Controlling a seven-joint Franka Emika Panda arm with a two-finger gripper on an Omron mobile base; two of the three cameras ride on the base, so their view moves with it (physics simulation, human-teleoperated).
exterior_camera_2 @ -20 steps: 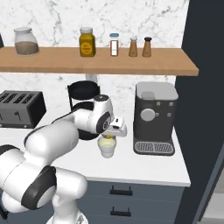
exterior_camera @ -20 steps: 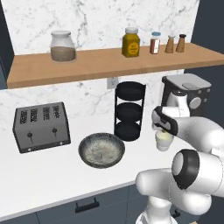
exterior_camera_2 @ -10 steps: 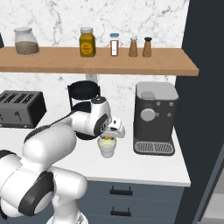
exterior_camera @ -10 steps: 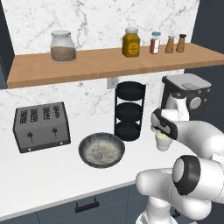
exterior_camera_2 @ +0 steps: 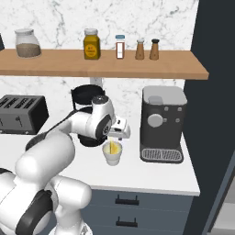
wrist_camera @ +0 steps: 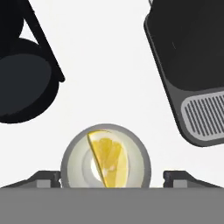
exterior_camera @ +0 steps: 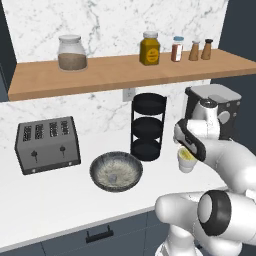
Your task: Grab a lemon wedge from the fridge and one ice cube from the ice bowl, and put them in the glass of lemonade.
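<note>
A white kitchen counter point(exterior_camera: 50, 200) is seen below a wooden shelf point(exterior_camera: 125, 72), against a marbled wall. The white arm is bent low over the counter, and its gripper point(exterior_camera_2: 114, 137) is held just above the cup point(exterior_camera_2: 112, 153), a small cream-white tapered cup of lemonade. In the hand view the two finger tips point(wrist_camera: 43, 178) are spread wide, one on each side of the cup's rim, and nothing is clamped between them.

The lemon wedge point(wrist_camera: 109, 159), bright yellow, is seen inside the cup, lying across its pale yellow inside. From the right base view the wedge is seen standing tilted against the cup's wall, its tip above the rim.

The cup is placed between a black tiered rack point(exterior_camera: 148, 126) and a dark grey coffee machine point(exterior_camera_2: 163, 121), near both and touching neither. The ice bowl point(exterior_camera: 116, 171), wide, shallow and speckled dark grey, is set on the counter just in front of the rack and to its left, well apart from the cup. One small pale piece is seen in the bowl's middle; what it is cannot be told. A grey four-slot toaster point(exterior_camera: 47, 144) is placed further left.

On the shelf are lined up a glass jar point(exterior_camera: 71, 52) of brown grains, an amber jar point(exterior_camera: 149, 48), a red-labelled spice jar point(exterior_camera: 177, 48) and two brown shakers point(exterior_camera: 201, 50). The tall dark fridge point(exterior_camera_2: 215, 114) is seen at the right edge of the right base view.
</note>
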